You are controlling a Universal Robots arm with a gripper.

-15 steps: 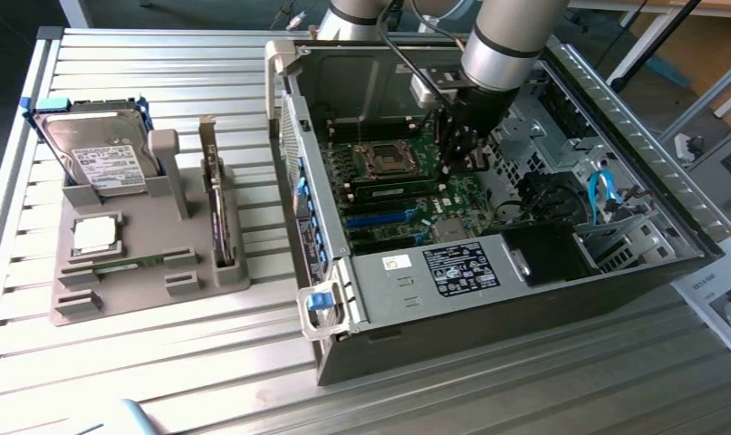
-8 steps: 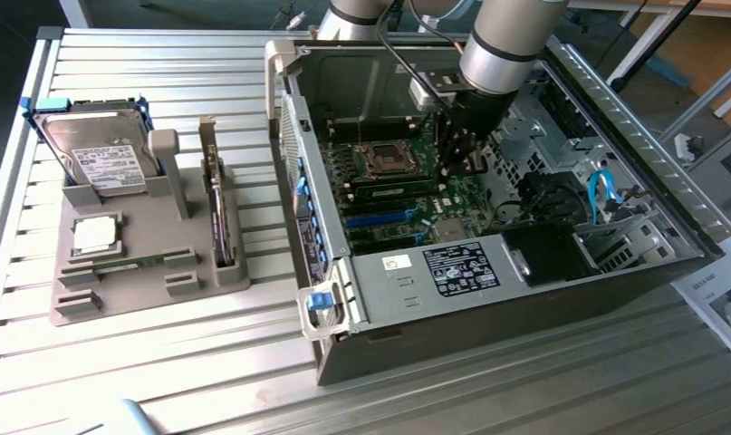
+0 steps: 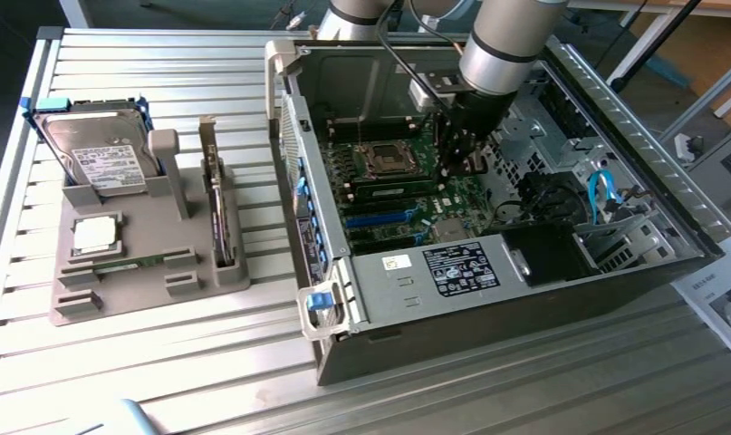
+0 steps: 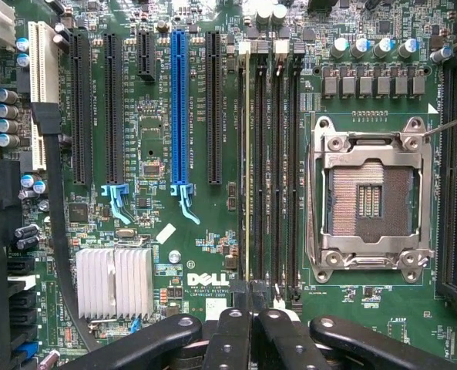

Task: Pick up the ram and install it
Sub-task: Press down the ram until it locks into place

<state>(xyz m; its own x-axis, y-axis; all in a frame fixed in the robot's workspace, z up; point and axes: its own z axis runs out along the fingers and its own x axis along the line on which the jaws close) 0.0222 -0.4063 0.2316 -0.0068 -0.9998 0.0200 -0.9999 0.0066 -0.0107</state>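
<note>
The hand (image 4: 251, 304) is closed at the top edge of the ram (image 4: 247, 169). I cannot tell whether it grips or only presses. The ram stands edge-on in a slot, just beside the empty memory slots (image 4: 278, 169), with the processor socket (image 4: 371, 196) beyond them. It looks light, thin and stiff but brittle, so it is best taken by the bare long edges, mid-length, keeping off chips and contacts. In the exterior view the open case (image 3: 462, 299) lies on the worktop (image 3: 159, 362) at three o'clock of the grey holder (image 3: 123, 281).
</note>
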